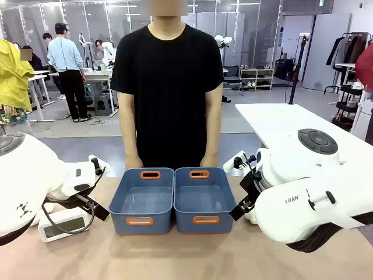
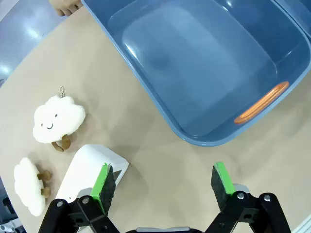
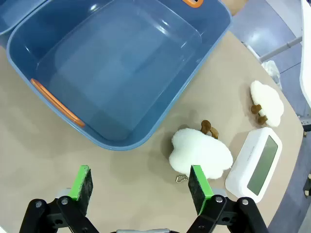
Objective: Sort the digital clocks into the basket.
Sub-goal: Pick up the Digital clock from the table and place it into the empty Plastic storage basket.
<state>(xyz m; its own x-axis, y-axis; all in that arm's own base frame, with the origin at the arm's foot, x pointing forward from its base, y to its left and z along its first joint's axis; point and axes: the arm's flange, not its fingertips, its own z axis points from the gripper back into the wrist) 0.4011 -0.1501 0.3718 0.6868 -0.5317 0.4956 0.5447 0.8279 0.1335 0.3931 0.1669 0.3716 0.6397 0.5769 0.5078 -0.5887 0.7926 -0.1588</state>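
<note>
Two identical blue baskets stand side by side mid-table, the left one (image 1: 141, 201) and the right one (image 1: 203, 198), both empty. One white digital clock (image 1: 63, 224) lies at the table's left, under my left arm (image 1: 35, 181). In the left wrist view this clock (image 2: 87, 167) sits by the left finger of my open left gripper (image 2: 163, 182), just short of a basket (image 2: 209, 63). The second digital clock (image 3: 255, 165) lies right of my open right gripper (image 3: 141, 187), which hovers near the other basket (image 3: 116, 68). Neither gripper holds anything.
Two cream cloud plush toys (image 2: 58, 119) (image 2: 30, 187) lie beside the left clock. One more (image 3: 201, 150) (image 3: 267, 102) lies between the right clock and its basket, another past the clock's far end. A person stands at the far edge behind the baskets, hands (image 1: 133, 163) resting on the table.
</note>
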